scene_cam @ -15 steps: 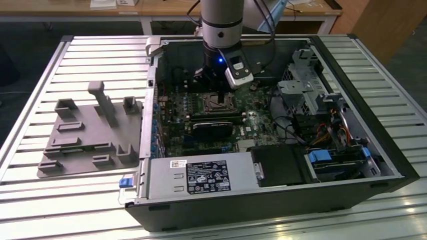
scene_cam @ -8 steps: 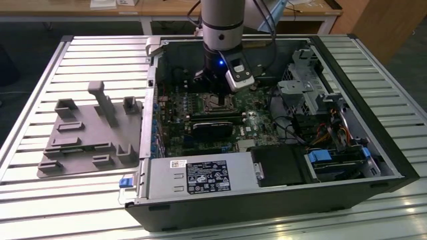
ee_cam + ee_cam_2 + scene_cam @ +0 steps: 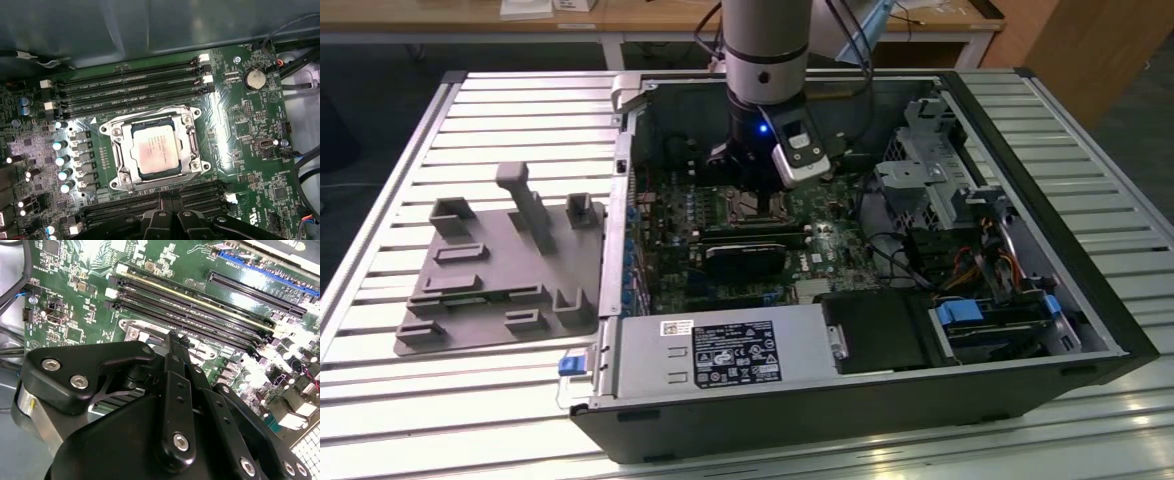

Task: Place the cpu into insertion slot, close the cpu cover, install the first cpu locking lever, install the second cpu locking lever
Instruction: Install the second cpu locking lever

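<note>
A: Where's the cpu (image 3: pixel 154 150)?

B: Seated in the slot (image 3: pixel 120 152), with the cover (image 3: pixel 186 145) down around it. I can't make out the levers, so locking looks left.

A: The gripper (image 3: pixel 172 204)?

B: Just above the socket's edge, carrying nothing I can see; it's fully closed. Memory slots (image 3: pixel 135 85) crowd both sides.
</note>
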